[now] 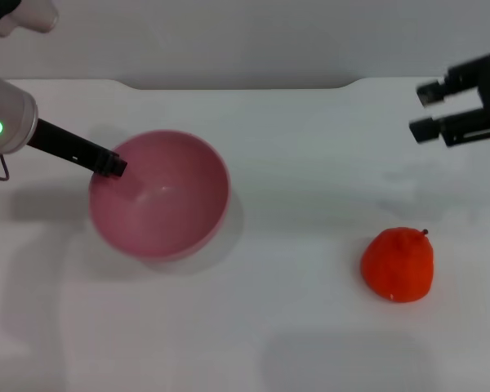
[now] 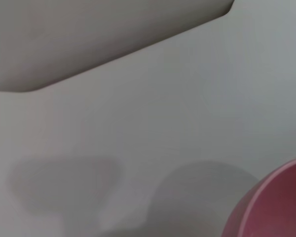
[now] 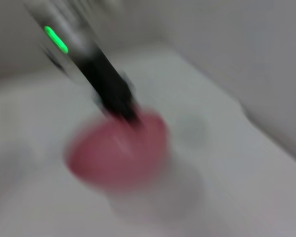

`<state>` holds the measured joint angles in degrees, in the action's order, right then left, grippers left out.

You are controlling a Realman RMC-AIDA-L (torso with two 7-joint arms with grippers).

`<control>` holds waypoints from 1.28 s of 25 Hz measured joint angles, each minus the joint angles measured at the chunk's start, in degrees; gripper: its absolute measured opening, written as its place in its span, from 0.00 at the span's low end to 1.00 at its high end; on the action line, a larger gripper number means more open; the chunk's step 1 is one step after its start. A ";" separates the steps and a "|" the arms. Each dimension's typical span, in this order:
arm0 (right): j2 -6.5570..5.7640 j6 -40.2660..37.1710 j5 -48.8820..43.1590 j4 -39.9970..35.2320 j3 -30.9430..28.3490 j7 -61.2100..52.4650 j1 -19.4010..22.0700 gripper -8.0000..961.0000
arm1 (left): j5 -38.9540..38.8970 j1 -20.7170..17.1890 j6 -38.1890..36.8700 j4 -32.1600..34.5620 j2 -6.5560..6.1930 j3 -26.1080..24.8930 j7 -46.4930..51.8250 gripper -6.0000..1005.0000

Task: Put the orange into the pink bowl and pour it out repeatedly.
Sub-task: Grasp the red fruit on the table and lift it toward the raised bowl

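The pink bowl (image 1: 160,196) is at the left of the white table, its inside bare. My left gripper (image 1: 113,166) reaches in from the left and is shut on the bowl's far-left rim. A part of the bowl's rim (image 2: 278,200) shows in the left wrist view. The orange (image 1: 398,264) lies on the table at the front right, well apart from the bowl, stem pointing up and right. My right gripper (image 1: 422,110) hovers open at the far right, behind the orange, holding nothing. The right wrist view, blurred, shows the bowl (image 3: 118,153) with the left arm (image 3: 106,81) on it.
The white table (image 1: 294,163) ends at a grey wall along the back. A stretch of bare tabletop separates the bowl from the orange.
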<state>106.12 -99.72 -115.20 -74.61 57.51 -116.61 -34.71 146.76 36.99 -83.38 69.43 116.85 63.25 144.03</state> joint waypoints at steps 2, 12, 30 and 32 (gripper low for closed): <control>2.58 -0.68 -11.13 -3.65 1.00 -3.32 -2.19 0.60 | 0.01 0.56 -0.13 0.00 -0.09 -0.03 0.00 0.05; 12.38 -2.35 -39.40 -3.73 7.92 -4.93 -7.13 0.60 | 0.18 1.24 -0.40 -0.24 0.20 -0.06 0.00 0.05; 12.72 2.71 -37.23 8.20 9.65 -5.31 -6.83 0.60 | 0.18 1.28 -0.61 -0.68 0.57 0.63 0.46 0.05; 12.71 3.85 -36.85 9.40 9.86 -5.26 -6.86 0.60 | 0.15 1.32 -0.74 -0.70 0.62 0.75 0.53 0.05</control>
<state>118.83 -95.88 -152.05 -65.22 67.37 -121.87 -41.56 146.91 38.31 -84.12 68.73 117.47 64.00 144.56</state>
